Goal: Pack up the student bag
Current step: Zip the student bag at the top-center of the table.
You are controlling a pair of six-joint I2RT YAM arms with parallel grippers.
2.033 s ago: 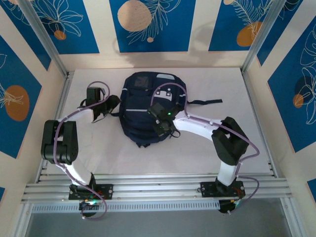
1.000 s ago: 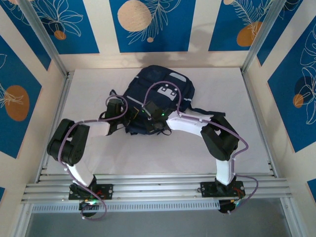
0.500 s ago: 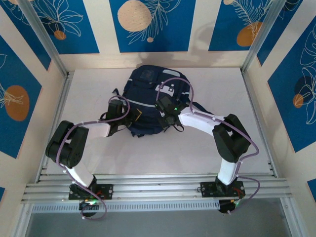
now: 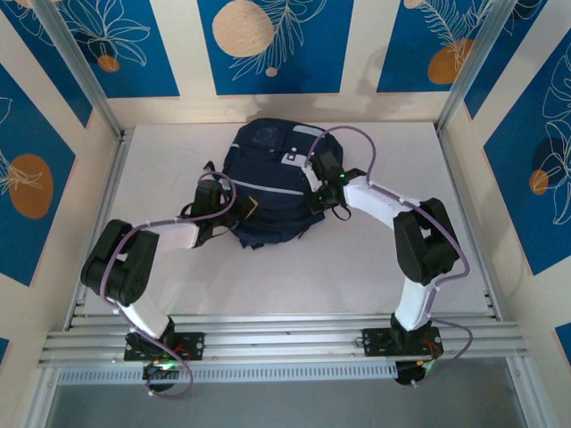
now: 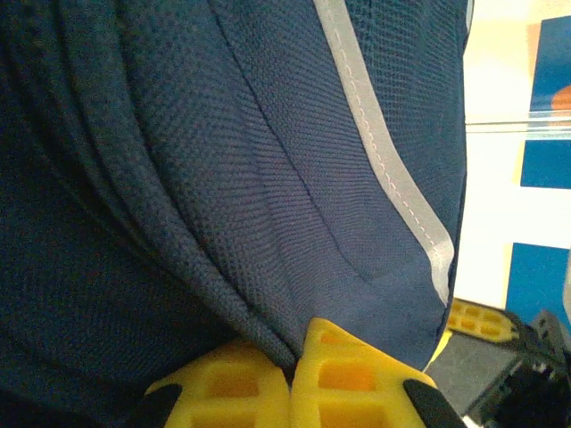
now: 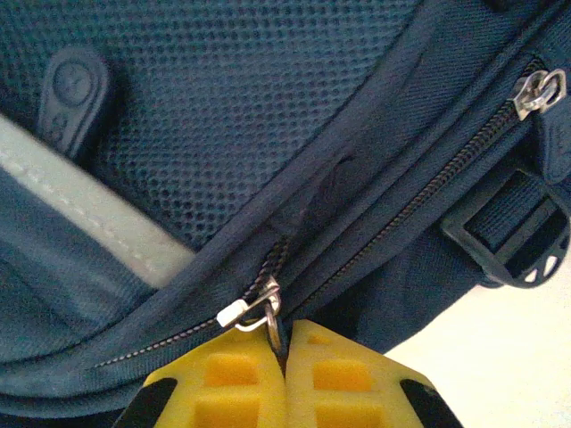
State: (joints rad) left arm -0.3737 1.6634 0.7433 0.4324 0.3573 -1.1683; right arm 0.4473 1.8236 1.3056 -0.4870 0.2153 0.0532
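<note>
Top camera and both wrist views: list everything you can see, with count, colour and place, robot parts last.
student bag: one, dark navy with grey-white stripe, lying mid-table toward the far side
zip pulls: two, silver, on the bag's zips, one at the right gripper's tips
buckle: one, black, on a bag strap
table: one, white, under the bag
wall panels: several, blue with orange discs, around the table
left arm, right arm: white and black, bolted at the near edge
left gripper: yellow fingers, shut on bag fabric
right gripper: yellow fingers, shut on one zip pull
</note>
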